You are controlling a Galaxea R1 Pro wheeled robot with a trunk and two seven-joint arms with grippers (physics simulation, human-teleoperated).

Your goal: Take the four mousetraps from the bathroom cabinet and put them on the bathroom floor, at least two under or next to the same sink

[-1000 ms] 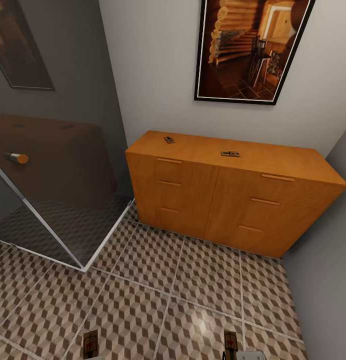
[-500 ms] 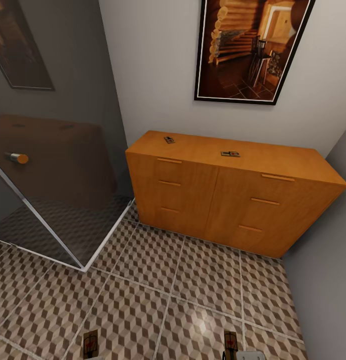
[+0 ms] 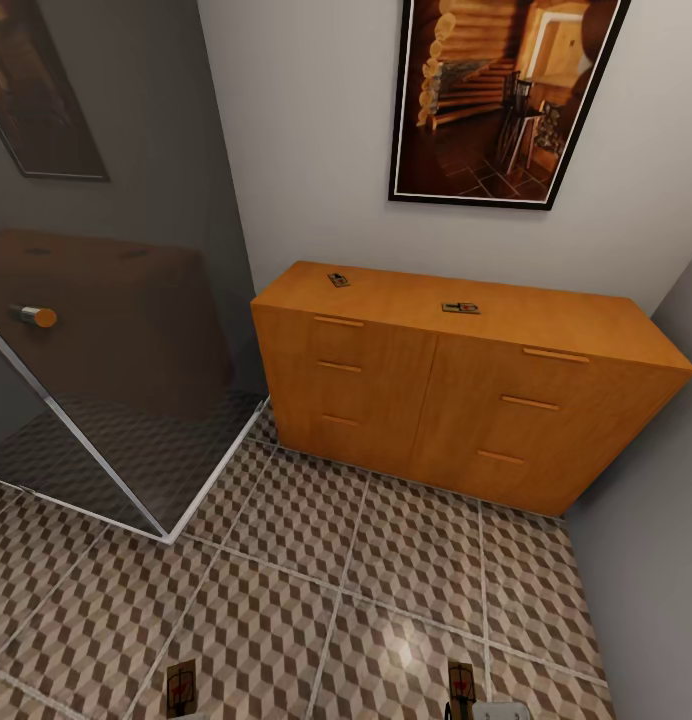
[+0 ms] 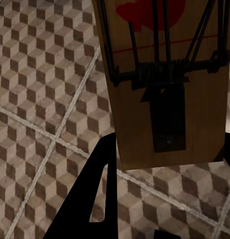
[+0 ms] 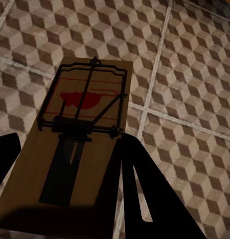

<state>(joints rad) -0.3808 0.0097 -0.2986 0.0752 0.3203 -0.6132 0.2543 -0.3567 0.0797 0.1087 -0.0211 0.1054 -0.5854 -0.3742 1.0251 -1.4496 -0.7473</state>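
Two mousetraps lie on the flat top of the orange-brown cabinet (image 3: 456, 400), one (image 3: 338, 280) near its left end and one (image 3: 461, 308) near the middle. My left gripper (image 4: 170, 149) is shut on a third mousetrap (image 4: 165, 74), held above the cube-patterned bathroom floor (image 3: 336, 600). My right gripper (image 5: 70, 144) is shut on a fourth mousetrap (image 5: 80, 139), also above the tiles. At the bottom edge of the head view these two held traps show at left (image 3: 181, 688) and right (image 3: 461, 688). The sink is out of view.
A glass shower enclosure (image 3: 106, 380) with a metal floor rail fills the left side, its corner reaching toward the cabinet. A framed picture (image 3: 506, 100) hangs above the cabinet. A grey wall (image 3: 646, 560) closes the right side.
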